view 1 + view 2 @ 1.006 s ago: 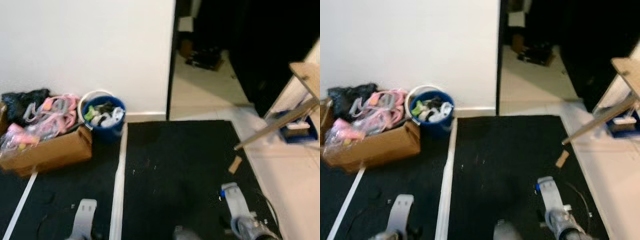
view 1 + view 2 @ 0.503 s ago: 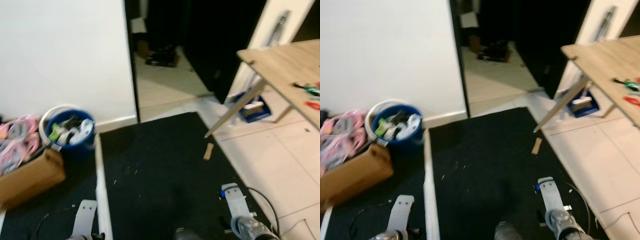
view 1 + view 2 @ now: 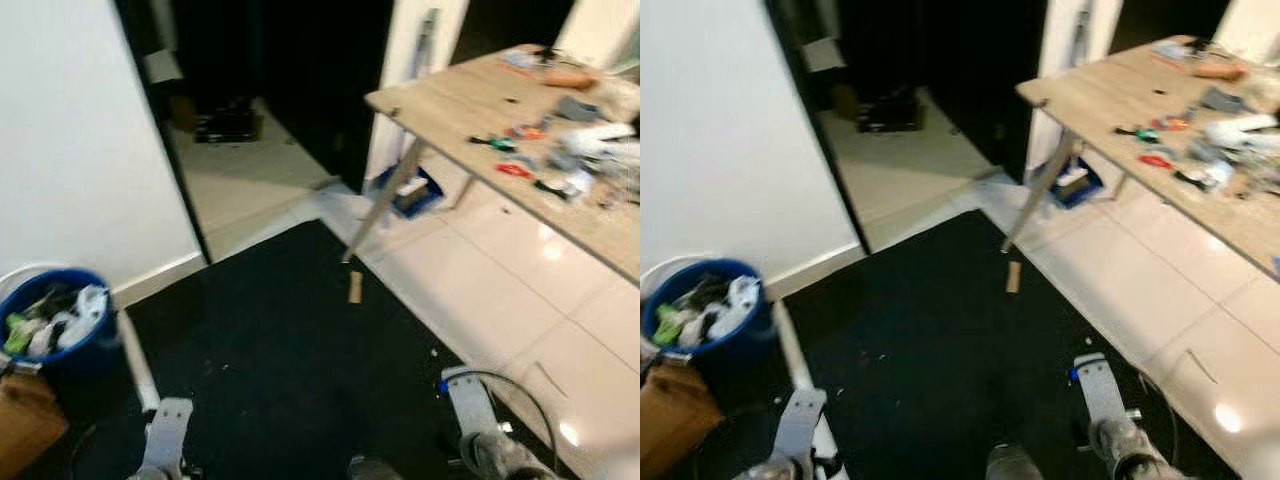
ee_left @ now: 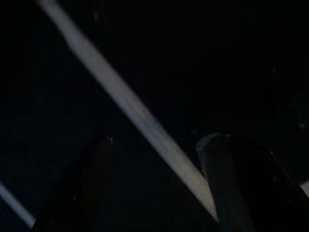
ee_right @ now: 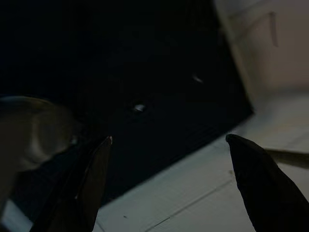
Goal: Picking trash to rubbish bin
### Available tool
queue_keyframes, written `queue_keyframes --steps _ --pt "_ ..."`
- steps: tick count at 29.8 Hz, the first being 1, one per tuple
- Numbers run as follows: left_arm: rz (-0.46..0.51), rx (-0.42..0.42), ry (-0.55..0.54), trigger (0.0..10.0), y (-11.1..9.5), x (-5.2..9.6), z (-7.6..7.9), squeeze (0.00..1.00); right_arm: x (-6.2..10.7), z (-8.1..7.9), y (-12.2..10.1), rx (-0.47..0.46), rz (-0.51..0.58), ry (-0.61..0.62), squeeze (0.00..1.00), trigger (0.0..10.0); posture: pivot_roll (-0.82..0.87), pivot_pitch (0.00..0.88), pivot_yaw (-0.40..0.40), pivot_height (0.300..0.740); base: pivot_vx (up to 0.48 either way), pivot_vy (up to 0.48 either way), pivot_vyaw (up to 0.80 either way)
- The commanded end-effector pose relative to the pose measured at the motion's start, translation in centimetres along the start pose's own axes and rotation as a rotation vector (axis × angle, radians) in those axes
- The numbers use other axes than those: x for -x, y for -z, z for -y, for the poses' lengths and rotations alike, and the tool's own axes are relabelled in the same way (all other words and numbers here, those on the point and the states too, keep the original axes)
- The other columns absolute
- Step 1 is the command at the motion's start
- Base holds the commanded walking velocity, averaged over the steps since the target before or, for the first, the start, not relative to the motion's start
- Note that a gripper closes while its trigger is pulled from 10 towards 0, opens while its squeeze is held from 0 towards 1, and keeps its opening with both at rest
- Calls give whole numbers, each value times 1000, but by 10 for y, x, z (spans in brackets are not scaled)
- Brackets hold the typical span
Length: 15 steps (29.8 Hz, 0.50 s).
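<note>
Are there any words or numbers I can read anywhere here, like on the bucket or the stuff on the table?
No readable text anywhere.
Blue bucket: no label shows on its side; the trash inside is too blurred to read.
Things on the wooden table: too small and blurred to read.
Blue box under the table: blurred, nothing legible.
Cardboard box: plain brown, no print shows.

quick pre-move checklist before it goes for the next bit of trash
1. Left gripper empty, fingers apart over the dark mat: ok.
2. Right gripper empty, fingers apart: ok.
3. Trash target seen: small tan scrap at the black mat's edge: ok.
4. Blue bin located, at the robot's left by the white wall: ok.
5. Room left in the bin: cannot tell, already holds trash.
6. Wooden table leg stands close to the scrap: not ok, mind it.
</note>
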<state>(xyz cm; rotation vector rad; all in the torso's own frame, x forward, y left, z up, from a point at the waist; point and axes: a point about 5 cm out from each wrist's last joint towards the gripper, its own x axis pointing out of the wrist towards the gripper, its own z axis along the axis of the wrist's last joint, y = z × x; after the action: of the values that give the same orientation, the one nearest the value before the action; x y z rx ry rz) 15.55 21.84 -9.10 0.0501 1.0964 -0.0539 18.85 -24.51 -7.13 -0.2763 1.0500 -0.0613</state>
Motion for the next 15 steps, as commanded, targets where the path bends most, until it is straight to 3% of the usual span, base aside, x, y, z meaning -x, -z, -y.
queue_keyframes --steps 1,15 --pt "-39 5 -8 10000 13 2 -3 0 0 -8 2 -17 -6 -19 0 10000 -66 0 50 740 0 0 -800" --pt "-37 21 -5 10000 13 2 -1 0 0 -7 2 -18 -8 -17 0 10000 -65 0 44 740 0 0 -800"
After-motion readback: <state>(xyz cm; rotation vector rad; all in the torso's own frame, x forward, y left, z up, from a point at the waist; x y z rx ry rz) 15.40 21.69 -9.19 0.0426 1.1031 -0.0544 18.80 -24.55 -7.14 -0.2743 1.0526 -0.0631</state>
